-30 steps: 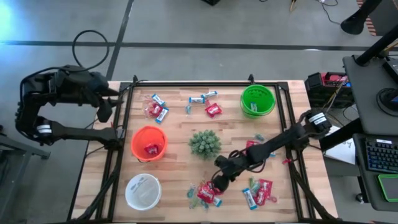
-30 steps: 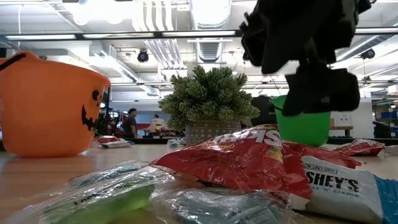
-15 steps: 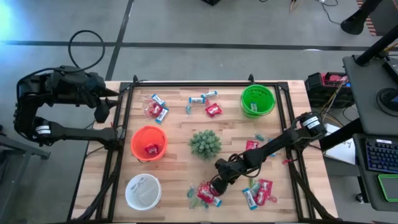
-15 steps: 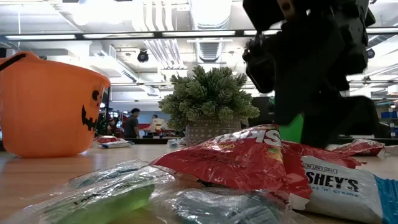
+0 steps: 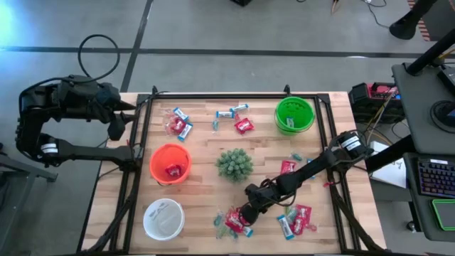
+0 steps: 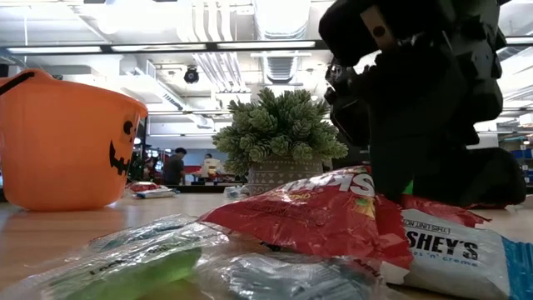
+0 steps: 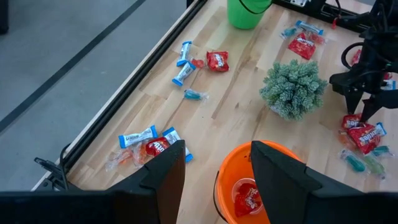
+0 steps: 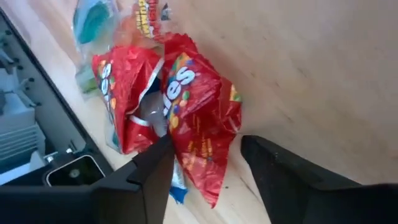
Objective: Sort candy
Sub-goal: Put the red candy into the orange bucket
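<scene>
Between my right jaws (image 8: 202, 171), spread to straddle it: red candy packet (image 8: 186, 106) on the surface; left jaws (image 7: 214, 168) spread, parked.

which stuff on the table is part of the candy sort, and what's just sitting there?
Part of the job:
- red candy packets under the right pincer
- candy scattered at the far side
- orange bucket, one red packet inside
- green bucket
- white bowl

Just there:
- small spiky plant, table centre
- left pincer, open, parked off the table's left edge
</scene>
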Robot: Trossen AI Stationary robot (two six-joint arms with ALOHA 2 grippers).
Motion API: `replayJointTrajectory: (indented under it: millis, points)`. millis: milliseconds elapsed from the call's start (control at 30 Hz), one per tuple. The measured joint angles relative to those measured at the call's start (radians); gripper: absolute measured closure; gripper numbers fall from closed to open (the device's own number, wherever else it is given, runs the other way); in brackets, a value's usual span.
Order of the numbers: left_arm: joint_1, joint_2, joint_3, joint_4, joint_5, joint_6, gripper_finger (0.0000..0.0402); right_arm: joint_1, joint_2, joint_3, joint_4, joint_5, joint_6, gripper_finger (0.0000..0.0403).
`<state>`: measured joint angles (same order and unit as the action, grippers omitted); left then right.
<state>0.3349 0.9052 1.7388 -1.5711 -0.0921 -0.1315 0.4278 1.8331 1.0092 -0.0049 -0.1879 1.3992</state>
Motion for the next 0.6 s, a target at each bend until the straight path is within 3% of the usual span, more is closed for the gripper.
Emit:
replayJointTrajectory:
  millis: [300, 600]
  points:
    - [0.000, -0.001, 0.000, 0.000, 0.000, -0.003, 0.0237, 0.000, -0.014, 0.001, -0.043, 0.004, -0.006, 0.0380]
    - [0.000, 0.007, 0.000, 0.000, -0.001, -0.020, 0.0237, 0.002, -0.118, -0.002, -0.138, 0.008, -0.005, 0.0391]
